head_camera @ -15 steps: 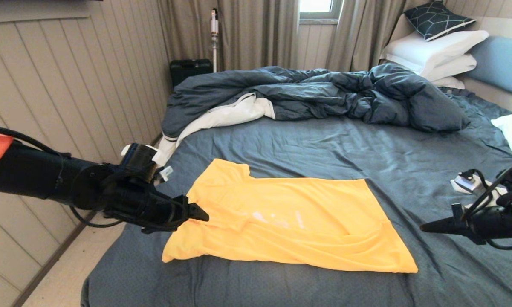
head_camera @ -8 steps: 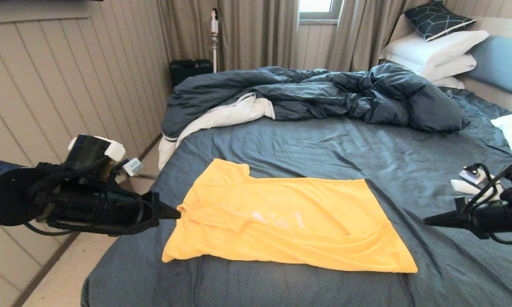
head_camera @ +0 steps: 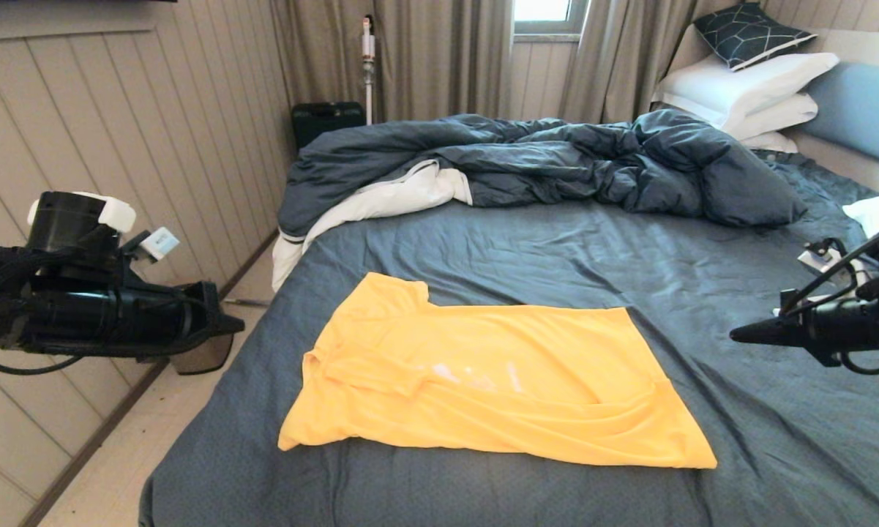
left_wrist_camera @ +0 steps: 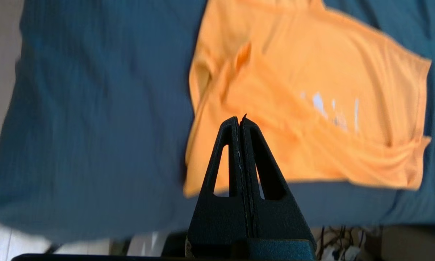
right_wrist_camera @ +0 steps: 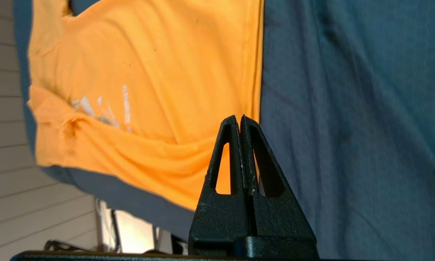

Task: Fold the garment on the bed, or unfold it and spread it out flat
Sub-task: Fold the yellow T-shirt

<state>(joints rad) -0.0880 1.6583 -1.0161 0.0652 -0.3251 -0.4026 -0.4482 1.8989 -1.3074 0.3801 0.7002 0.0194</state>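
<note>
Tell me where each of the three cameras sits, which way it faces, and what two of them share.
Head view: on the robot's head, looking forward and down over the bed at the garment; left gripper and right gripper show, both shut and clear of it.
Left wrist view: behind the shut left gripper, facing the garment.
Right wrist view: behind the shut right gripper, facing the garment.
Shared: both wrist views show the garment's white lettering.

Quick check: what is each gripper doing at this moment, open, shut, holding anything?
Left gripper: shut, empty, off the T-shirt.
Right gripper: shut, empty, beside the shirt's hem.
</note>
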